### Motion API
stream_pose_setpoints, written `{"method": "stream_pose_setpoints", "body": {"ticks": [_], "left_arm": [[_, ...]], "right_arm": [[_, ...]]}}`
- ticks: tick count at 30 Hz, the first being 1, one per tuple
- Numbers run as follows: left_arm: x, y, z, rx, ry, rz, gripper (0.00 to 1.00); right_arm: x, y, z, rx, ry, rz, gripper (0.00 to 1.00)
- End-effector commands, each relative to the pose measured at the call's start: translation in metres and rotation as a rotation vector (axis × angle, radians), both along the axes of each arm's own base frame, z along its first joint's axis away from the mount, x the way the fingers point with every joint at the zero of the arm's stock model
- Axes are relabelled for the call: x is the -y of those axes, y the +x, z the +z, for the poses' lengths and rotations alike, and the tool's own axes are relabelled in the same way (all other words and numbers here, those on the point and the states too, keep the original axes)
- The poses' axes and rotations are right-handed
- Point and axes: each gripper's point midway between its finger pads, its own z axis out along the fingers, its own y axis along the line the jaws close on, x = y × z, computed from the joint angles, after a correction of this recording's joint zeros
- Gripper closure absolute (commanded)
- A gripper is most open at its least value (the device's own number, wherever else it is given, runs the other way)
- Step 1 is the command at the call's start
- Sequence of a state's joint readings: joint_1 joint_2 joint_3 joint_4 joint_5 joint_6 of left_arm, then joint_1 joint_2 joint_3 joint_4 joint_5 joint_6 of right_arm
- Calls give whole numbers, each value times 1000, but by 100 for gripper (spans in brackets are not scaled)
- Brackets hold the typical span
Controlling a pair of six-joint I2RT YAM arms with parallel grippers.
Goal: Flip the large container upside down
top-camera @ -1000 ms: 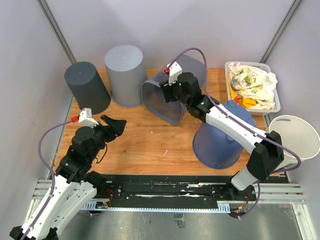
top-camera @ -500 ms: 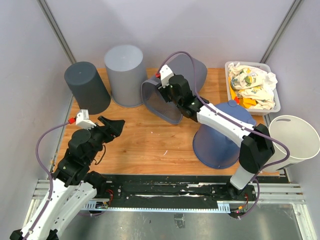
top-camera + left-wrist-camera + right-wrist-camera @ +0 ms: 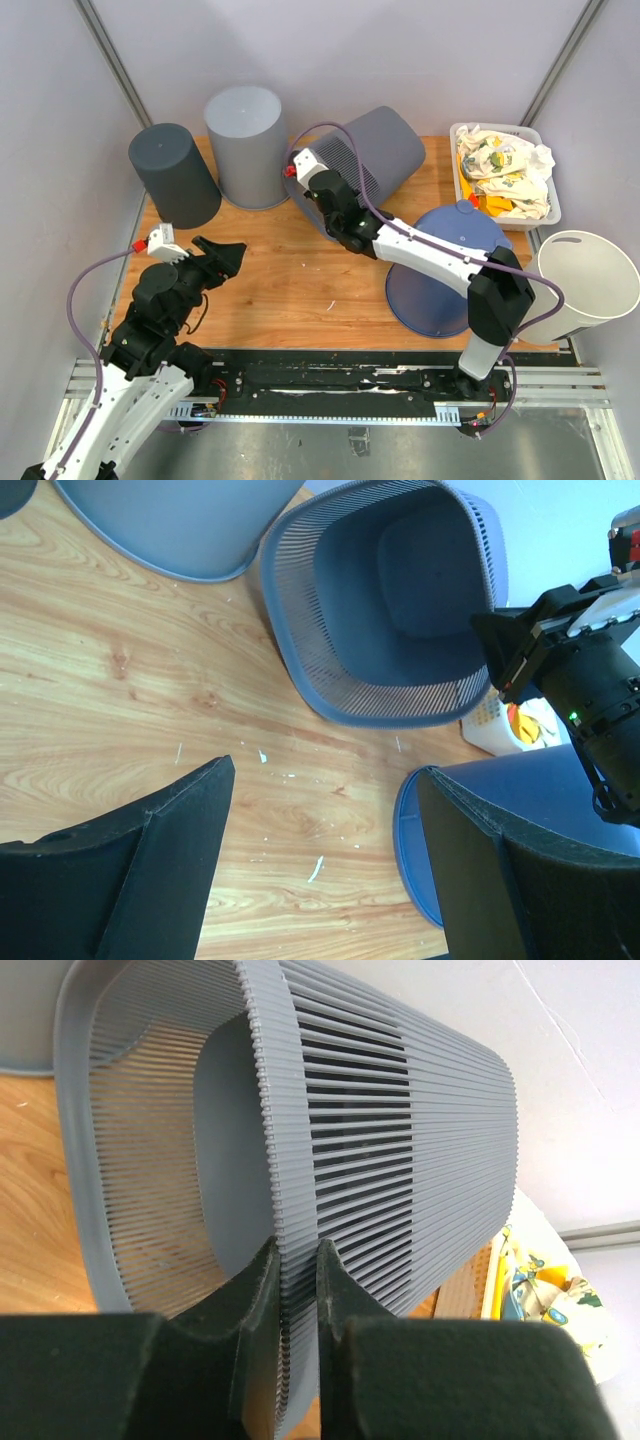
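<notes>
The large slatted grey container lies tipped on its side at the far middle of the worktop. Its open mouth faces the near-left and its closed base points to the far right, towards the back wall. Its long axis therefore runs almost level from mouth to base, slanting across the worktop, neither upright nor overturned. Whether the lower wall rests on the wood or hangs just above it cannot be told.

The right gripper is closed narrow on the rim at the mouth end, one finger inside the wall and one outside, with the slats pinched between them. The container thus stretches away from that gripper, its whole body and base beyond the fingertips. Turning it over looks like a matter of rolling the wrist so that the mouth swings down to the wood and the base comes up. With all the weight out past the grip, the thin rim could slip or twist between the fingers.

The left gripper stands wide, holding nothing, well apart at the near-left and aimed at the open mouth; the right arm is plainly the nearer one.

Around it:
- A blue bin stands mouth-down just beside it on the near-right, close enough to crowd the swing.
- A pale grey bin and a dark grey bin stand inverted to its left.
- A white tub of cloths sits at the far right
</notes>
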State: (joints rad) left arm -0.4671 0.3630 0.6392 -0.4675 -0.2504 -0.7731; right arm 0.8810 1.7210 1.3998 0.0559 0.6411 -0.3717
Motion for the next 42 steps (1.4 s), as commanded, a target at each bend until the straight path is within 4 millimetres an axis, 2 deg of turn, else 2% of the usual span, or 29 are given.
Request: {"method": "stream_pose_setpoints", "body": {"ticks": [1,10,16,18,20,21,24,27,30,33,36,42], "left_arm": [[-9,-6,11,30,12,22,21],[-19,-16,18,48,12,49,21],[-29,-24,24,60,10,74,21],[-30,-26,23,58,6,80,21],[-32,-28,19,49,5,84,21],[-32,-28,17,45,5,86,21],[-33,-28,14,36,8,93,21],[-32,-25,14,35,2,97,21],[-28,-21,12,29,-11,93,21],[-22,-16,9,16,-19,79,21],[-16,-11,6,5,-25,64,21],[-6,0,4,0,-31,42,22]], "right_arm": [[-34,-28,-17,-73,44,58,92],[-106,-76,-4,-111,63,223,91],[-146,-100,-11,-203,107,307,90],[-156,-104,-16,-226,116,328,85],[-158,-101,-20,-227,115,319,79],[-158,-99,-21,-224,116,313,73],[-156,-100,-17,-220,130,315,52],[-148,-102,-4,-206,165,315,38],[-133,-100,16,-181,204,294,34],[-108,-86,38,-147,273,238,32],[-75,-62,50,-138,356,158,30],[-18,-8,60,-115,519,50,28]]}}
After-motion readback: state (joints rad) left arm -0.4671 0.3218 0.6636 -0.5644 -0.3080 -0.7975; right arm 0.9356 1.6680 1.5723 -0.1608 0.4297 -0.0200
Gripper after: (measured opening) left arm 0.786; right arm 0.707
